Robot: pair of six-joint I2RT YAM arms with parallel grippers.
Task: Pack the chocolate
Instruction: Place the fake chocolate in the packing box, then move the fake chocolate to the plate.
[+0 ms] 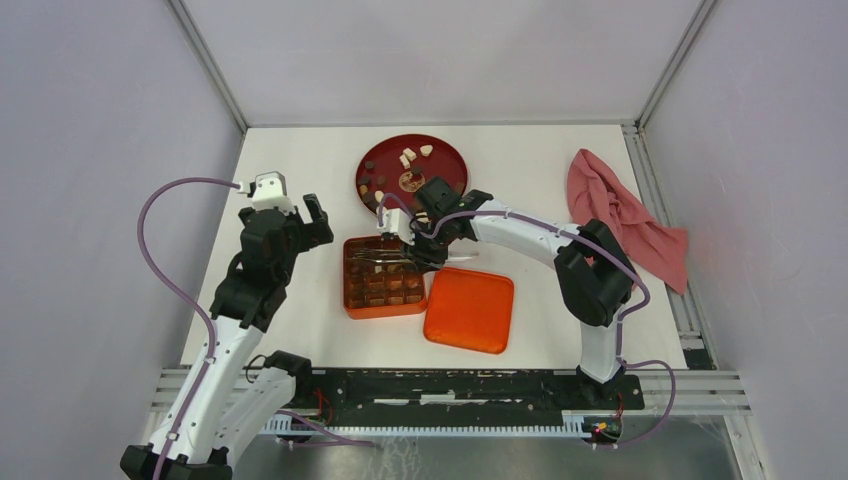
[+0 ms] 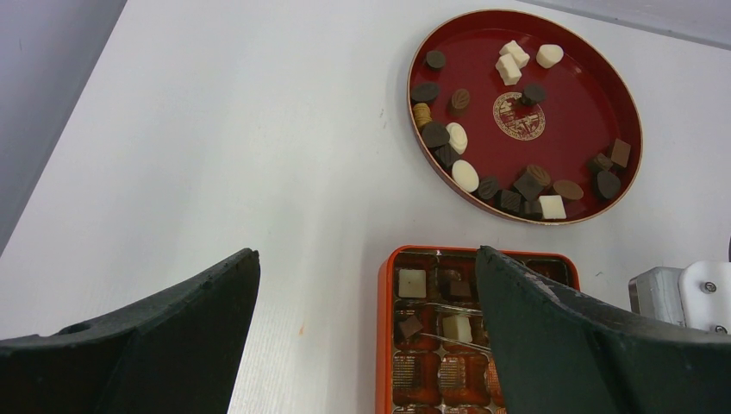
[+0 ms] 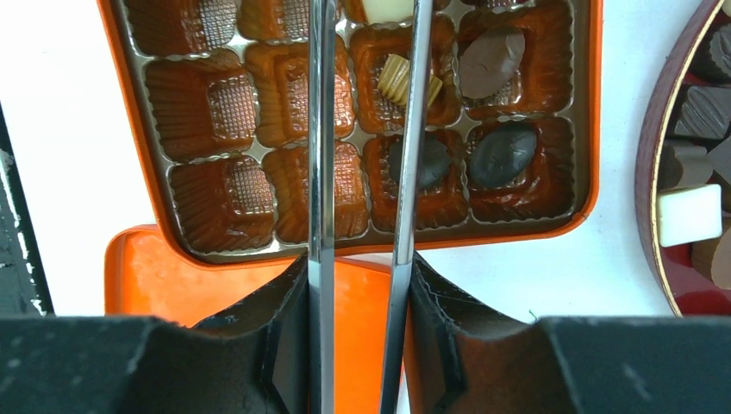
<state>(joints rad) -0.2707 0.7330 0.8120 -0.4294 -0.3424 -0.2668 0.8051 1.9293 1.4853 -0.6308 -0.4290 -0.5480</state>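
Chocolate pieces (image 2: pixel 465 175), dark and cream-white, lie loose on the red plate (image 2: pixel 569 129), which the top view shows at the table's back (image 1: pixel 450 150). An orange box (image 1: pixel 352 290) with a gold cell tray holds a few pieces (image 3: pixel 502 153). My right gripper (image 3: pixel 358 276) is shut on metal tweezers (image 3: pixel 321 172), whose arms reach over the box (image 3: pixel 586 172). A white piece (image 2: pixel 457 328) sits in a cell between the tweezer arms (image 2: pixel 448 308); whether they touch it I cannot tell. My left gripper (image 2: pixel 366 254) hangs open over bare table left of the box (image 2: pixel 385 345).
The orange lid (image 1: pixel 470 310) lies flat to the right of the box, partly under my right gripper (image 1: pixel 418 250). A pink cloth (image 1: pixel 620 215) is bunched at the right edge. Grey walls close in the table on three sides. My left gripper (image 1: pixel 300 215) is near the box's left corner.
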